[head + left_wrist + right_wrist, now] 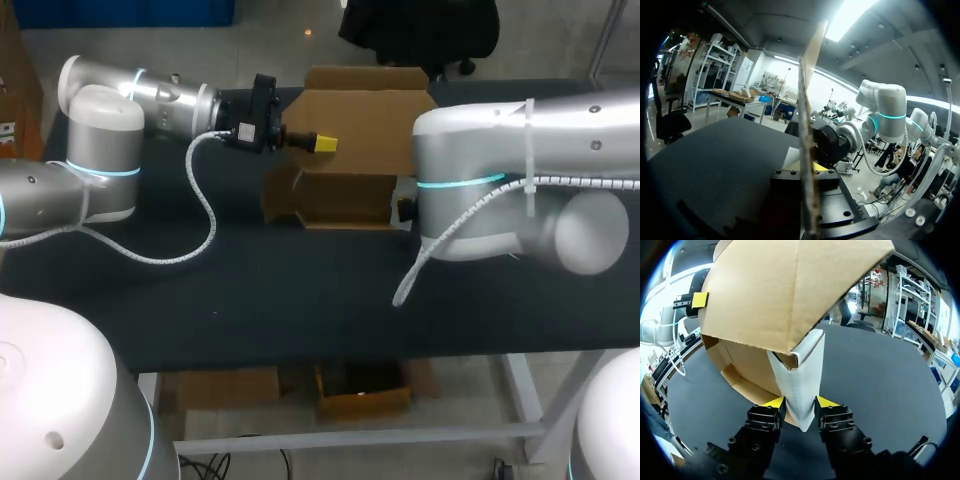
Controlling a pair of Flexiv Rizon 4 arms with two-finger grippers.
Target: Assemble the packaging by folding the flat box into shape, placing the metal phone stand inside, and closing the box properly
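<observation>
A brown cardboard box [350, 125] stands part-folded at the back middle of the black table, its front open. My left gripper [322, 143] comes in from the left and is shut on the box's upper left wall. In the left wrist view that wall [807, 115] runs edge-on between the fingers of the left gripper [808, 167]. My right gripper [800, 402] is at the box's right side, and both yellow tips press a white-faced side flap [799, 375] hanging under a brown panel [775, 290]. In the head view my right arm [520, 170] hides this gripper.
Bare black table [300, 300] stretches in front of the box to the near edge. The left arm's white cable [205, 210] loops over the table's left part. My right arm's bulky elbow hangs over the right side.
</observation>
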